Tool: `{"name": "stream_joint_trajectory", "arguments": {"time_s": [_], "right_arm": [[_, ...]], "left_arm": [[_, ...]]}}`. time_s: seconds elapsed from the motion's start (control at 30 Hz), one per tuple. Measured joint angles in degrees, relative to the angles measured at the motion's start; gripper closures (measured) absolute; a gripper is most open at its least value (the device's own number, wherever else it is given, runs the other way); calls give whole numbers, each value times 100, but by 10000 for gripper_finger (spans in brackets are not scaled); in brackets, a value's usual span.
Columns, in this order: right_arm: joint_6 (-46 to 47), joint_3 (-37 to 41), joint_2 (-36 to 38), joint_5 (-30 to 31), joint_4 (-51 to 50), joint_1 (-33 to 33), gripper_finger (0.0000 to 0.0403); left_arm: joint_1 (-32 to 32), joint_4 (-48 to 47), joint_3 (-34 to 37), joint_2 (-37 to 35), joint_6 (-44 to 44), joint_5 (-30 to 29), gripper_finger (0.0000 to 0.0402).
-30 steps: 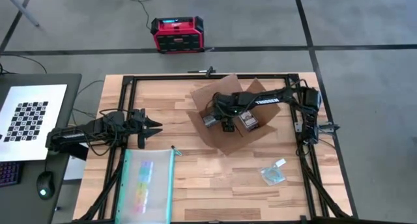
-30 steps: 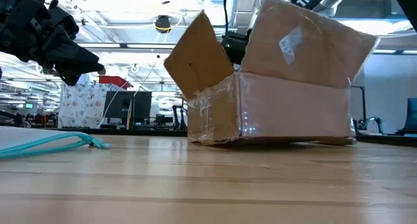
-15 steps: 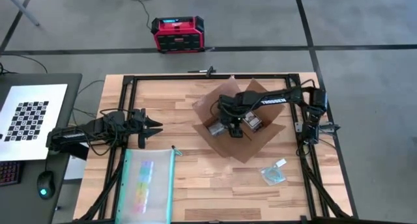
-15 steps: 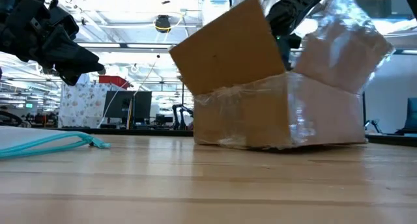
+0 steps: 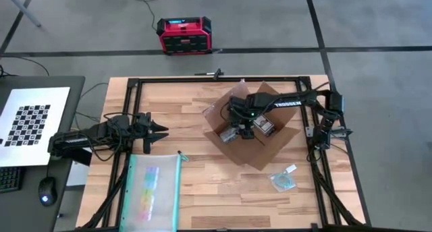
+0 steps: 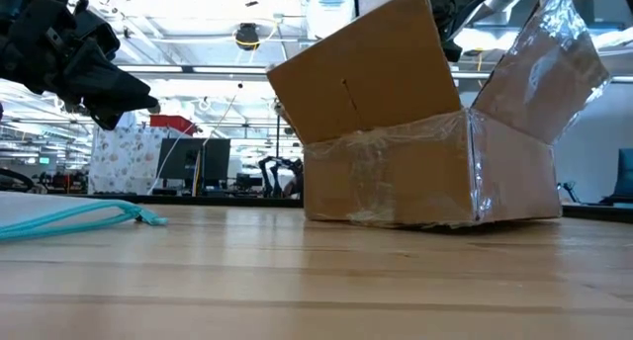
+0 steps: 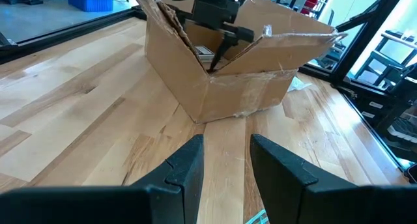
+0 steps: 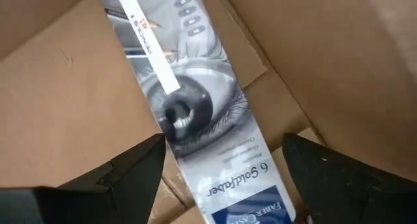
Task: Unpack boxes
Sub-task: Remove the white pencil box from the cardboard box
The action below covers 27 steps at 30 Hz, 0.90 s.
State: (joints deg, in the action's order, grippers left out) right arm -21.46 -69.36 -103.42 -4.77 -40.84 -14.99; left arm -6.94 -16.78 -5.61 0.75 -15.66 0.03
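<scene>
Two dark arms over a pale wooden slatted table (image 5: 169, 104). At far left, left gripper (image 5: 160, 131) held above the boards, fingers (image 7: 186, 168) parted with only bare wood between them, gripping nothing. Just below and slightly right of it in the high view, a clear teal-edged plastic pouch (image 5: 154, 191) lying flat. Well to its right — straight ahead in the left wrist view — the plain brown corrugated cardboard box (image 5: 251, 133) with shiny clear tape strips, sitting on the table with its four flaps standing open. Right gripper (image 5: 236, 129) reaching down inside that box, fingers (image 8: 130, 168) spread wide, closed on nothing; directly ahead of them on the box floor, a grey printed pencil packet bearing a drawn eye (image 8: 208, 129). Beyond the right gripper, lower right on the table, a small clear bag (image 5: 283, 178). Off the table, on the grey floor behind, a red and black case (image 5: 183, 35).
</scene>
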Motion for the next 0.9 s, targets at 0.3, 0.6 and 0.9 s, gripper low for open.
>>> {"name": "stream_joint_trajectory", "arguments": {"time_s": [0.3, 0.6, 0.9], "right_arm": [[-665, 124, -374, 16, 23, -166, 101], [-860, 200, -466, -145, 111, 33, 101], [-856, 129, -262, -195, -140, 72, 101]], "left_arm": [[2, 2, 0, -2, 0, 0, 292], [0, 0, 0, 1, 0, 2, 292], [0, 0, 0, -1, 0, 2, 292]]}}
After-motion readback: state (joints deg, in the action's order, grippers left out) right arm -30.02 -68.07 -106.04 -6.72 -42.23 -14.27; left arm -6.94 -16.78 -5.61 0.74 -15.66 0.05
